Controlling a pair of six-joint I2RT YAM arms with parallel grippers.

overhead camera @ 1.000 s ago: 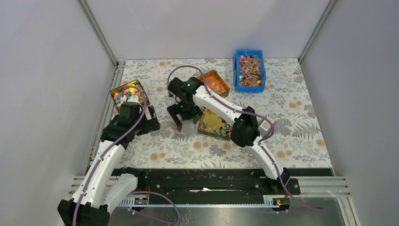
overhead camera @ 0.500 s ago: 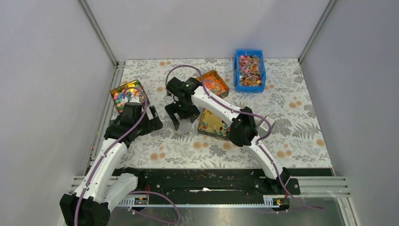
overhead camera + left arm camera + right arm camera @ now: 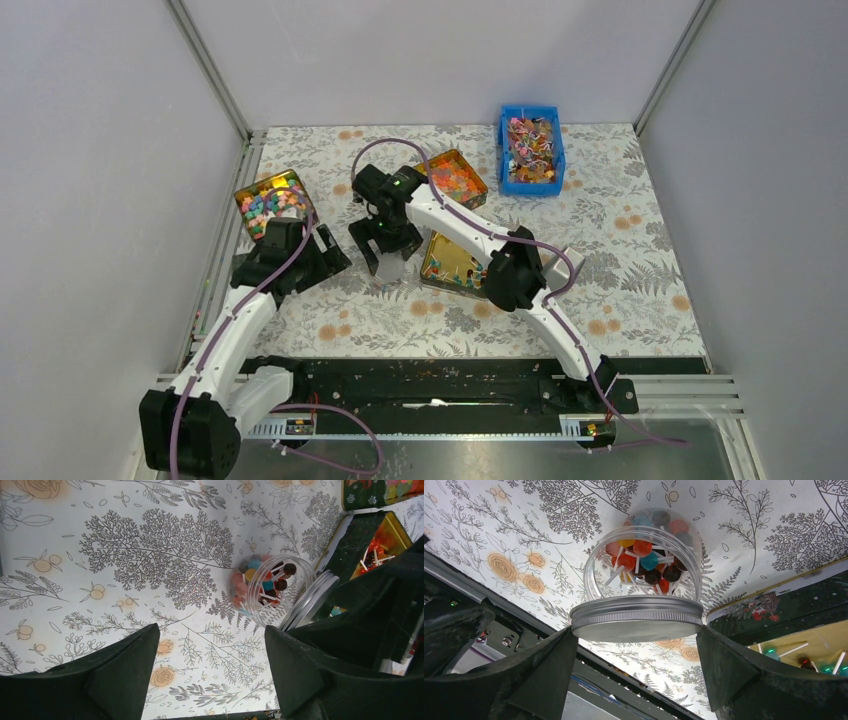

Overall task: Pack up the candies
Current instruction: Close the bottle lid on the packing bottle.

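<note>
I judge the packing well along, but I cannot call it finished. The jar (image 3: 644, 555) sits near the middle of the table (image 3: 620, 250), a little toward its left edge. Through the clear wall I see a cluster of candies (image 3: 644, 562) in red, orange and blue, with pale thin ends, filling only part of it. The lid (image 3: 636, 622) is not yet on the jar's mouth. My right gripper (image 3: 635, 632) is clamped across that lid, one finger against each side of its rim. I cannot tell whether the jar's base rests on the table.

My left gripper (image 3: 210, 629) hangs spread wide with nothing between its fingers, over bare table on the side of the jar toward the left edge.

As for what is left, the gold tin (image 3: 784, 652) just beside the jar holds a few loose candies. The blue bin (image 3: 503, 150) at the far edge, toward the right corner, holds a large heap. If more has to go in, the lid must stay off for now.
</note>
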